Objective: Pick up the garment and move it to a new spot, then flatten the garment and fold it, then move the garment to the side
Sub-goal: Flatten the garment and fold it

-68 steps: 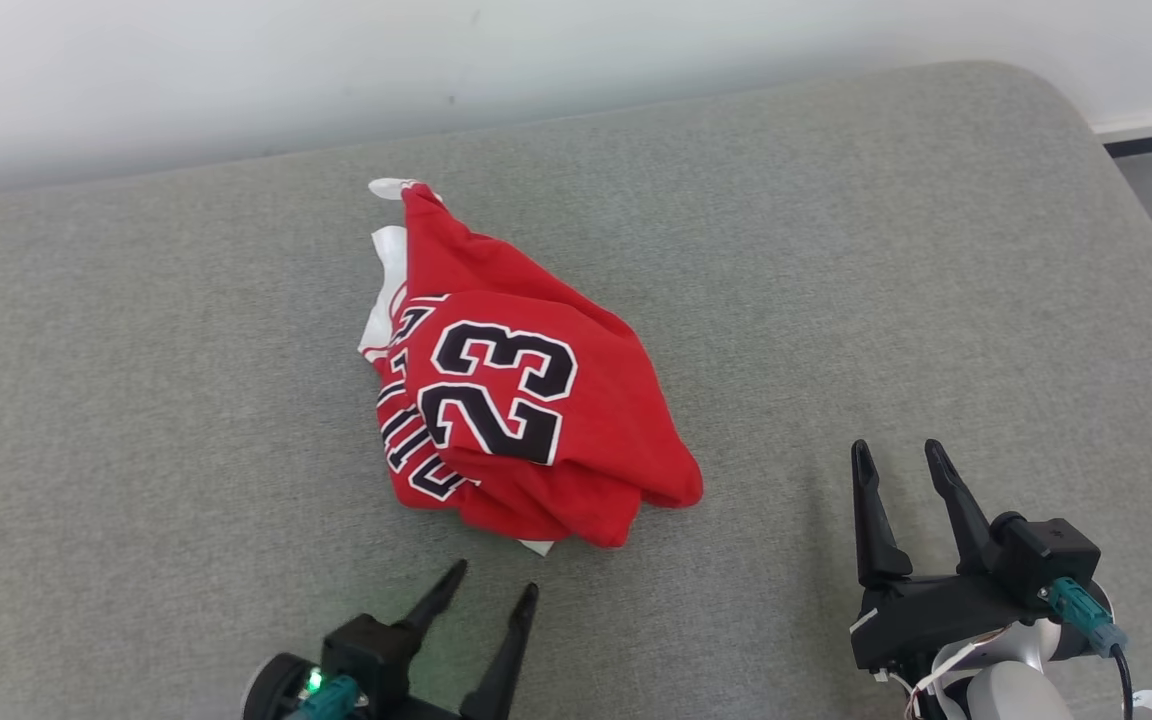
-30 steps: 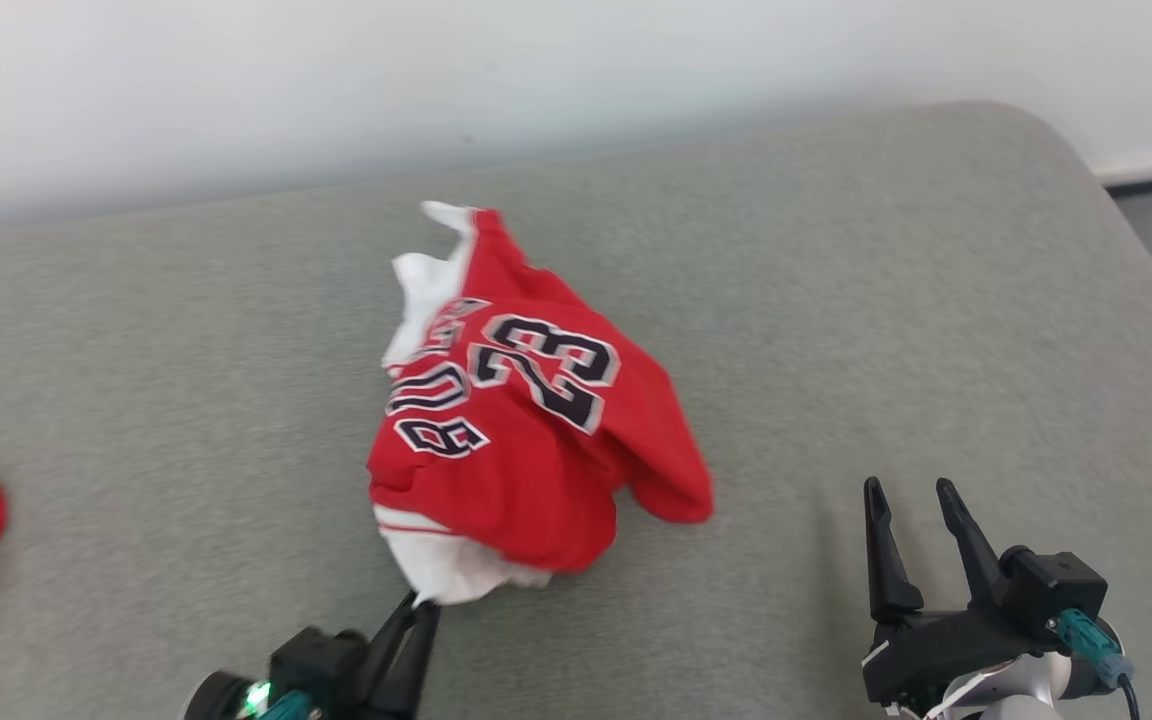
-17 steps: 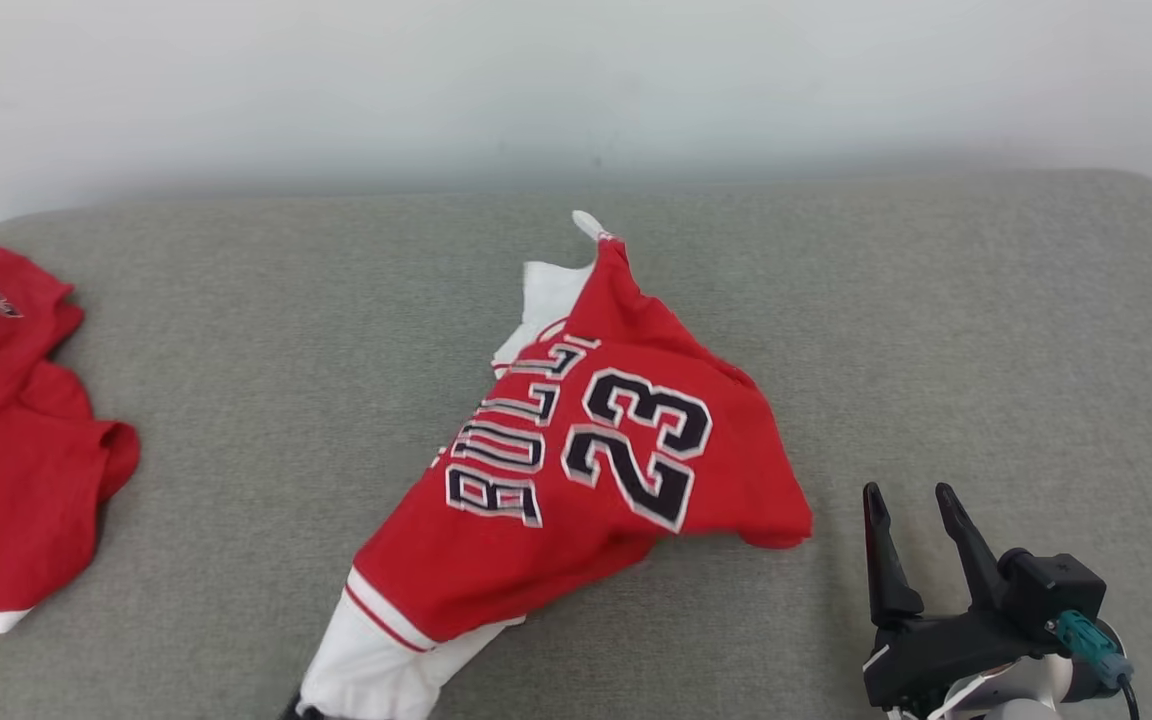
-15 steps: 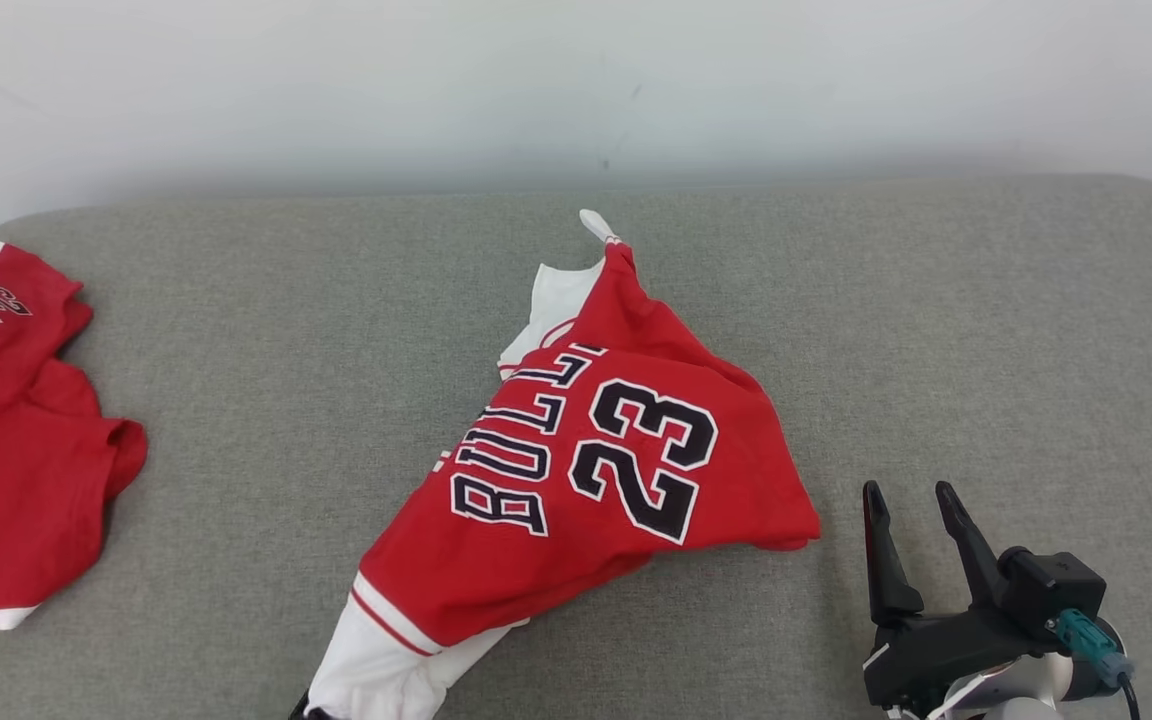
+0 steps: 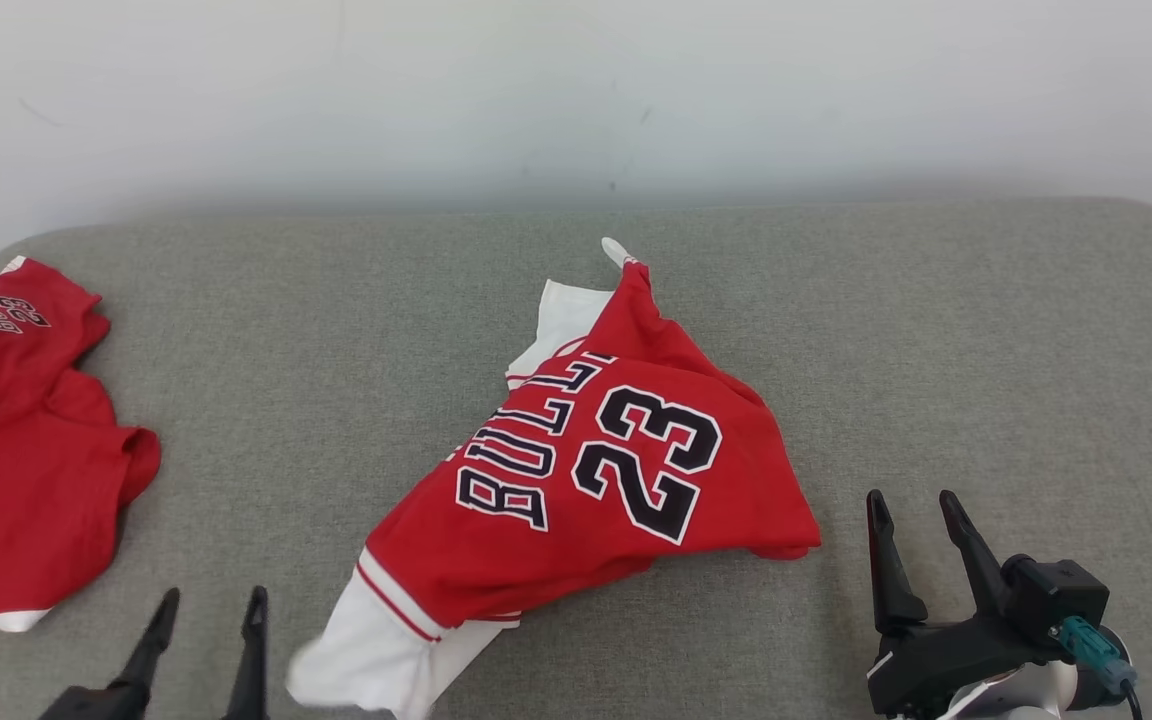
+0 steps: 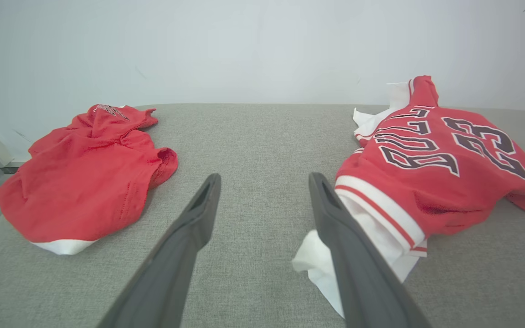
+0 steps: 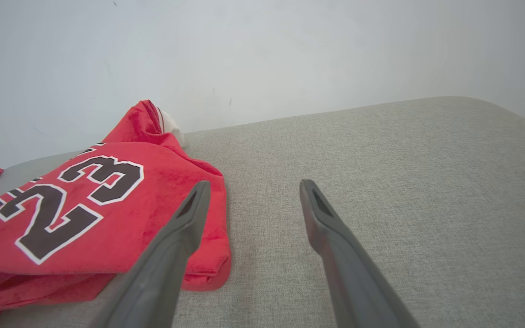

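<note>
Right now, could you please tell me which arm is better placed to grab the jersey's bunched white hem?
Probably left: the left tool, open, sits right beside the white hem, while the right tool, also open, is across the jersey by its red corner.

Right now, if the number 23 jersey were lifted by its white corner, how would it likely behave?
The jersey lies crumpled in soft folds, so it would probably hang limp rather than hold shape. It looks like thin fabric, likely light. Pushed across the textured grey cushion, it would probably bunch up rather than slide whole.
</note>
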`<state>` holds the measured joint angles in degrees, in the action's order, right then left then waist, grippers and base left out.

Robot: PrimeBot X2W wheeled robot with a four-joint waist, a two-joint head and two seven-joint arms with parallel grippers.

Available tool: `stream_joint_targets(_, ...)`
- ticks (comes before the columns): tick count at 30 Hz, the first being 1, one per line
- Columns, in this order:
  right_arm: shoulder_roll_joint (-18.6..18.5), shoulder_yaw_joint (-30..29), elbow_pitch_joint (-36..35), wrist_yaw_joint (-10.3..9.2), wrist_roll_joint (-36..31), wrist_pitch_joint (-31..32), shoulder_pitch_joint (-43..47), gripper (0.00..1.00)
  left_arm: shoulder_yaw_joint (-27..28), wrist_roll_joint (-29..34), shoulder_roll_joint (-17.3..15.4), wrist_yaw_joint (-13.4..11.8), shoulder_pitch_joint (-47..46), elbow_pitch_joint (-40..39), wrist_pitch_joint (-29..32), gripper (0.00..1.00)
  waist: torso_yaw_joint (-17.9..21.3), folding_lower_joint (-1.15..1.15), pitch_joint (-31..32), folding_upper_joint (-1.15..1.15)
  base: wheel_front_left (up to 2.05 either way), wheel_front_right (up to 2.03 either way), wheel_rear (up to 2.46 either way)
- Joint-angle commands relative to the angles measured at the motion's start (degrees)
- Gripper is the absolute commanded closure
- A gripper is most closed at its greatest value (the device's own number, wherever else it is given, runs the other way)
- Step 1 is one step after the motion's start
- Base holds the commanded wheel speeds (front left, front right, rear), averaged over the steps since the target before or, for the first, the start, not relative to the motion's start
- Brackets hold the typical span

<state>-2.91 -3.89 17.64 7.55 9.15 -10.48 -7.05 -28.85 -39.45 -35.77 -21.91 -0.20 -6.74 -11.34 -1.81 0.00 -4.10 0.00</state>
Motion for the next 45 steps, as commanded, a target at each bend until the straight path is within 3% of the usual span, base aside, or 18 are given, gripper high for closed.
stream_joint_targets(1, 0.1, 0.0, -0.1, -0.13, -0.2, 0.2, 0.4, 0.00, 0.6, -0.6, -0.5, -0.5, 0.5, -0.4, -0.4, 0.00, 0.3, 0.00, 0.1, 0.00, 0.00, 0.00, 0.00)
stream_joint_targets(5, 0.0, -0.2, -0.3, -0.13, -0.4, 0.2, 0.4, 0.00, 2.8, -0.5, -0.9, -1.4, 0.7, -1.3, -1.6, 0.00, 0.9, 0.00, 0.1, 0.00, 0.00, 0.00, 0.00)
stream_joint_targets(11, 0.1, -0.4, -0.2, -0.13, -0.6, 0.6, 0.9, 0.00, 7.6, 2.6, 1.3, -1.4, -1.0, -2.0, -3.7, 0.00, 1.2, 0.00, 0.3, 0.00, 0.00, 0.00, 0.00)
stream_joint_targets(24, 0.1, 3.5, 4.0, -0.13, -2.4, 2.9, -4.5, 0.00, 16.1, 8.7, 9.4, 3.6, 1.4, 1.4, -3.8, 0.00, 1.0, 0.00, -0.3, 0.00, 0.00, 0.00, 0.00)
stream_joint_targets(32, -0.8, 4.2, 17.8, -0.13, -3.3, 4.6, -14.6, 0.00, 17.0, 11.2, 13.5, 7.0, -0.4, 3.5, -3.9, 0.00, -2.3, 0.00, -1.7, 0.00, 0.00, 0.00, 0.00)
stream_joint_targets(40, -0.9, 4.7, 32.2, -0.13, -2.4, 2.7, -19.2, 0.00, 17.4, 13.1, 16.3, 9.3, -1.4, 5.7, -3.9, 0.00, -4.4, 0.00, -1.8, 0.00, 0.00, 0.00, 0.00)
stream_joint_targets(41, -0.7, 5.2, 33.4, -0.13, -1.5, 2.0, -19.5, 0.71, 17.6, 13.4, 16.5, 9.6, -1.4, 5.9, -3.9, 0.00, -4.4, 0.00, -1.8, 0.00, 0.00, 0.00, 0.00)
stream_joint_targets(42, -0.6, 5.8, 34.3, -0.13, -1.0, 1.4, -19.9, 1.00, 17.7, 13.6, 16.7, 9.7, -1.3, 6.1, -3.9, 0.00, -4.3, 0.00, -1.7, 0.00, 0.00, 0.00, 0.00)
stream_joint_targets(45, -0.7, 6.2, 36.5, -0.13, 0.3, -1.0, -20.9, 1.00, 18.4, 14.0, 17.2, 10.0, -0.7, 6.4, -3.9, 0.00, -3.5, 0.00, -1.4, 0.00, 0.00, 0.00, 0.00)
